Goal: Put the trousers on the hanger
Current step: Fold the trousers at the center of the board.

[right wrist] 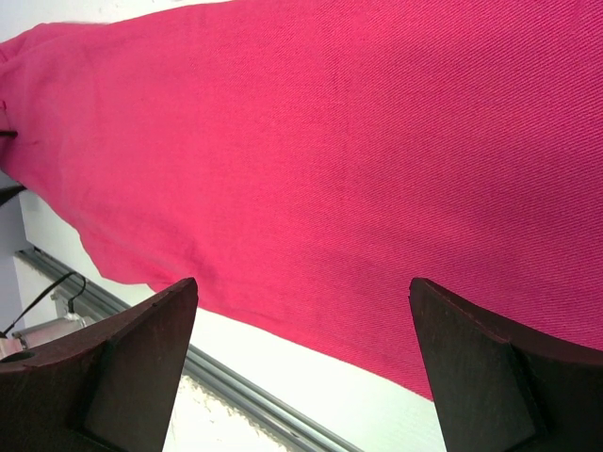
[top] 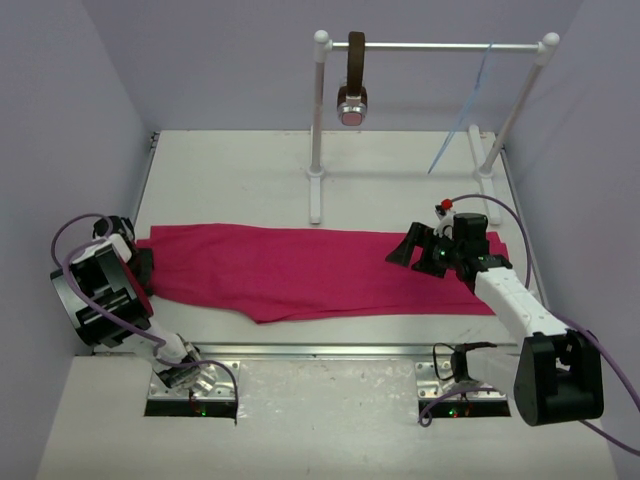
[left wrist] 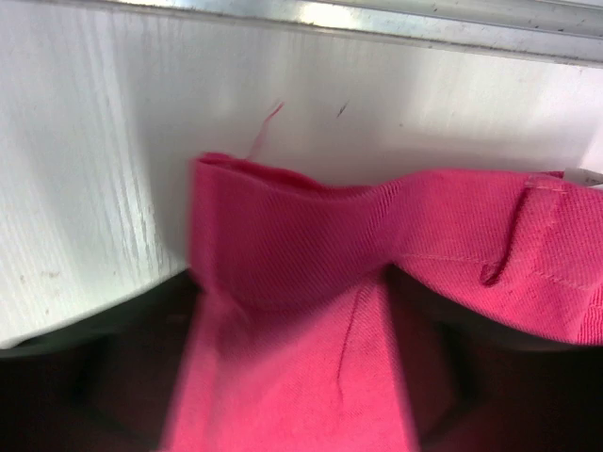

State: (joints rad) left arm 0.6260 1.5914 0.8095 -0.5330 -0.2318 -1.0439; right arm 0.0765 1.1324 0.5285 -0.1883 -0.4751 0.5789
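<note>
From above, the trousers (top: 320, 272) lie flat across the middle of the white table (top: 230, 170), stretched from 9 o'clock to 3 o'clock. They are well apart from the hanger (top: 463, 112), which hangs tilted from the right part of the rack (top: 435, 45) at 1 o'clock. A pair of brown headphones (top: 354, 62) with metallic ear cups hangs from the same rack near 12 o'clock.

The left gripper (top: 143, 268) sits at the 9 o'clock end of the trousers, right at the cloth's edge. The right gripper (top: 408, 250) hangs over the cloth toward 3 o'clock, jaws spread.

In the left wrist view, a stitched, folded edge of the trousers (left wrist: 311, 273) runs across the middle, and a band of cloth drops toward 6 o'clock into the gap of the left gripper (left wrist: 292, 377). Its dark fingers (left wrist: 94, 377) stand wide, at 7 and 5 o'clock, on either side of that band. Whether they press the cloth cannot be told. Bare table (left wrist: 85, 169) fills 9 to 12 o'clock.

In the right wrist view, the trousers (right wrist: 311, 141) fill everything from 9 through 12 to 3 o'clock. The right gripper (right wrist: 301, 287) has its fingers (right wrist: 122, 367) wide apart at 7 and 5 o'clock, holding nothing. A strip of table (right wrist: 311, 377) shows between them, and a metal rail (right wrist: 226, 381) runs toward 6 o'clock.
</note>
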